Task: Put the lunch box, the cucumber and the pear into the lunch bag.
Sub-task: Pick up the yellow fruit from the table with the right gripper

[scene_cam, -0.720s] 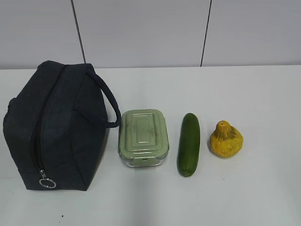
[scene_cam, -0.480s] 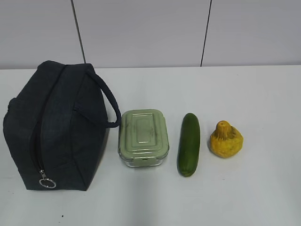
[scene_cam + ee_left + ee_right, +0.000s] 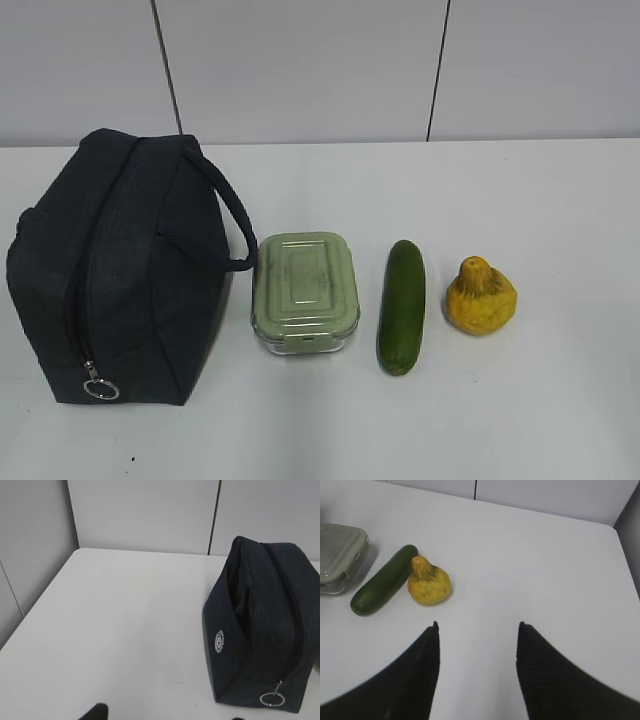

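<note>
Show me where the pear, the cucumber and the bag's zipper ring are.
pear (image 3: 481, 303), exterior view, middle of its yellow body.
cucumber (image 3: 401, 306), exterior view, middle of its length.
zipper ring (image 3: 269, 699), left wrist view, on the silver ring's rim.

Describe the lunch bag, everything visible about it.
The lunch bag is a boxy dark navy fabric bag standing on the white table, leftmost in the row. Its long zipper runs over the top and down the near end, looks closed, and ends in a silver ring pull. A padded loop handle arcs toward the lunch box. One side bears a small round white logo. No pincer touches it.
</note>
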Tool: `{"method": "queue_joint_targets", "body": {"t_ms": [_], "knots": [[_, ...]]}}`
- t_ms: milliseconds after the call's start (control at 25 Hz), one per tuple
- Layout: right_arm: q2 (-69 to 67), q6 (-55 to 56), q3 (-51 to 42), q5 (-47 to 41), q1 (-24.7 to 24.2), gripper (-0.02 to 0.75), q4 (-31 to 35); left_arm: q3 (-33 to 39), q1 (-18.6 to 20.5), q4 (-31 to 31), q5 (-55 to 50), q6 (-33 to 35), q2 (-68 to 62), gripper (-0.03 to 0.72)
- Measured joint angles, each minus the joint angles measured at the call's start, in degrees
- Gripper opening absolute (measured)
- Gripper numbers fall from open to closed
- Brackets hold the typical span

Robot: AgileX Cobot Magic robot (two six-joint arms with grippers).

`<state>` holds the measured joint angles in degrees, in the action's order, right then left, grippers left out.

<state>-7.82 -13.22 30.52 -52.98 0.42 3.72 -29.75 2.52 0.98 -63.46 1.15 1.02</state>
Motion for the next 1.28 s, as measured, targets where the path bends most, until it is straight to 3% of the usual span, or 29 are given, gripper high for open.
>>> {"method": "queue_joint_targets", "body": {"t_ms": [160, 440, 680, 1000, 1280], "knots": [[-6.4, -5.7, 0.3, 5.8, 0.0, 0.395, 4.5, 0.0, 0.0, 0.0, 0.0, 0.0, 0.0, 0.435], [-18.9, -24.9, 0.3, 19.0, 0.0, 0.395, 14.6, 0.0, 0.0, 0.0, 0.0, 0.0, 0.0, 0.435], [-32.3, -30.4, 0.3, 25.9, 0.0, 0.395, 24.5, 0.0, 0.0, 0.0, 0.0, 0.0, 0.0, 0.435], [-51.1, -47.4, 5.9, 25.4, 0.0, 0.395, 40.1, 0.0, 0.0, 0.0, 0.0, 0.0, 0.0, 0.435], [-69.6, -48.9, 17.0, 17.8, 0.0, 0.395, 41.6, 0.0, 0.0, 0.0, 0.0, 0.0, 0.0, 0.435]]}}
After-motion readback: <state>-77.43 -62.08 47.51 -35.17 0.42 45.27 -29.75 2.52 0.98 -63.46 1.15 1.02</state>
